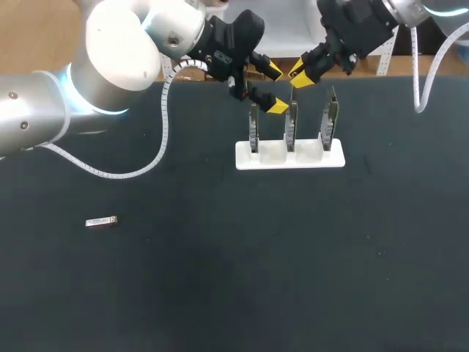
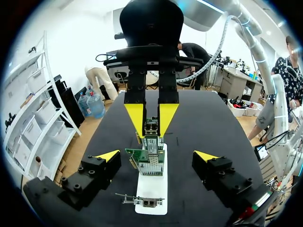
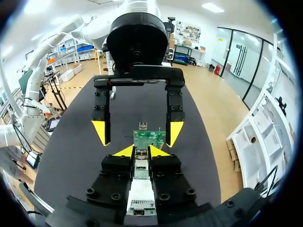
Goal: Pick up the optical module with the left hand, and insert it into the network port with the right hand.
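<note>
In the head view your left gripper hangs wide open beside the card stand; in the left wrist view the right gripper pinches the optical module at the middle card; the right wrist view suggests small, rigid, slick metal, so hold its flat sides squarely.

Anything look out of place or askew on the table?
A small silver part lies alone on the mat, far from the white stand and its three upright cards. Possibly a spare, besides the module in the right claw; too small to tell. Nothing looks tipped.
</note>
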Controlling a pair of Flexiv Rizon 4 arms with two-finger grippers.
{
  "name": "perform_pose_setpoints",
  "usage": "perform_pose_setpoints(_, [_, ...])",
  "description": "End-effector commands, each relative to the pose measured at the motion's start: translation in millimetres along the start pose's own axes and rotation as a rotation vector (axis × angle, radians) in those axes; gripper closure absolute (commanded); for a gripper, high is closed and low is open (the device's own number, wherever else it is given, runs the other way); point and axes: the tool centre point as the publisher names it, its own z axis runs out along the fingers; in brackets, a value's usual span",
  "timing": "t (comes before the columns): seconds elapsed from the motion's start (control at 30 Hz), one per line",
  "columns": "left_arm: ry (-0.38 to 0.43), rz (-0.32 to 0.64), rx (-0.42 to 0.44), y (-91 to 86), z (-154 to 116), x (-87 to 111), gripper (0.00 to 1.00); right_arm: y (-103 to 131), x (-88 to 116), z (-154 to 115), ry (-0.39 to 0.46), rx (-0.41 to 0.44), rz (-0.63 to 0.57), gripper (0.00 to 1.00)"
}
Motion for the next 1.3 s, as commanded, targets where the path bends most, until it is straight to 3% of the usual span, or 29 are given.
perform_pose_setpoints(0.03, [0.006,-0.002,0.003,1.7,0.7,-1.2,0.0,-0.3,0.6,2.0,-0.001,0.0,-0.005,1.0])
perform_pose_setpoints(1.17, [0.006,-0.002,0.003,1.7,0.7,-1.2,0.0,-2.1,9.4,9.3,0.012,-0.018,0.022,1.0])
perform_pose_setpoints(1.2, [0.006,-0.002,0.003,1.7,0.7,-1.2,0.0,-2.0,9.3,9.2,0.011,-0.018,0.021,0.93])
perform_pose_setpoints(1.23, [0.006,-0.002,0.003,1.7,0.7,-1.2,0.0,-1.9,9.1,8.8,0.01,-0.018,0.022,0.55])
perform_pose_setpoints(1.27, [0.006,-0.002,0.003,1.7,0.7,-1.2,0.0,-1.7,8.8,8.4,0.008,-0.017,0.024,0.02])
perform_pose_setpoints(1.3, [0.006,-0.002,0.003,1.7,0.7,-1.2,0.0,-1.5,8.4,7.6,0.004,-0.016,0.025,0.0])
